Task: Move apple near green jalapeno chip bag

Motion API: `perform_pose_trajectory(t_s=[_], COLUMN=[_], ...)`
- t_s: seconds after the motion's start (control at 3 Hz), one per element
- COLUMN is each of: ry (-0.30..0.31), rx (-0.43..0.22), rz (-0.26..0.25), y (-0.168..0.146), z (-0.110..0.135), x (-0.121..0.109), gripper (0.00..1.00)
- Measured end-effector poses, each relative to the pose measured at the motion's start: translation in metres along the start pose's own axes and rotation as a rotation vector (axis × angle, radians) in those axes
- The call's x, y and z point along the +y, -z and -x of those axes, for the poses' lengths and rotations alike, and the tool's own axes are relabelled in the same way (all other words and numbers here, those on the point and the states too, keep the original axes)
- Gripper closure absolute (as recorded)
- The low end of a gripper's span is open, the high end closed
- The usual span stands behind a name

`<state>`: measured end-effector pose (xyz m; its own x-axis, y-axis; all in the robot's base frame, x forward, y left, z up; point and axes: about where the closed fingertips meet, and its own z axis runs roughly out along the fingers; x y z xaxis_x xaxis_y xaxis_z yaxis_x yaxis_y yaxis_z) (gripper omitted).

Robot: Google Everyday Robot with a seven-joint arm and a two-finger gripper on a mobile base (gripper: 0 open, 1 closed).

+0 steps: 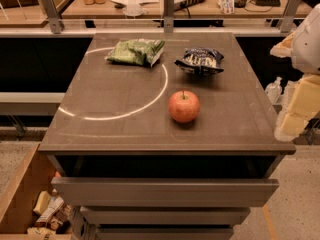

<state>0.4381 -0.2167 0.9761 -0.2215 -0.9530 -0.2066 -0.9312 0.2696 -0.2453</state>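
Resting on the grey-brown table [100, 129], right of frame centre: apple [184, 106], stem up.
Lay well apart from the green jalapeno chip bag [135, 52] at upper centre-left; sat nearer the dark chip bag [200, 60] just above. Found the gripper [298, 106] at far right edge, beyond the table, touching nothing; it was fully open.

Table [100, 124] holds apple [184, 106], green jalapeno chip bag [135, 52], dark bag [200, 60]; claw [289, 126] off right edge.

dark chip bag [199, 61]: upper centre-right, white lettering, too blurred to read
green chip bag [135, 52]: upper centre-left, nothing legible
gripper [291, 124]: right edge, beside the table [230, 116], nothing legible
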Motion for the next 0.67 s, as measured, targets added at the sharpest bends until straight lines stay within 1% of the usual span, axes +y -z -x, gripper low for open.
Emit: perform_pose_trajectory(t_s=[0.33,0.67], ry=[0.0,-0.015], rx=[0.0,-0.092], rz=[0.0,0.015], y=[0.0,-0.0012], z=[0.0,0.0044], x=[0.0,0.0019], gripper=[0.0,0.0])
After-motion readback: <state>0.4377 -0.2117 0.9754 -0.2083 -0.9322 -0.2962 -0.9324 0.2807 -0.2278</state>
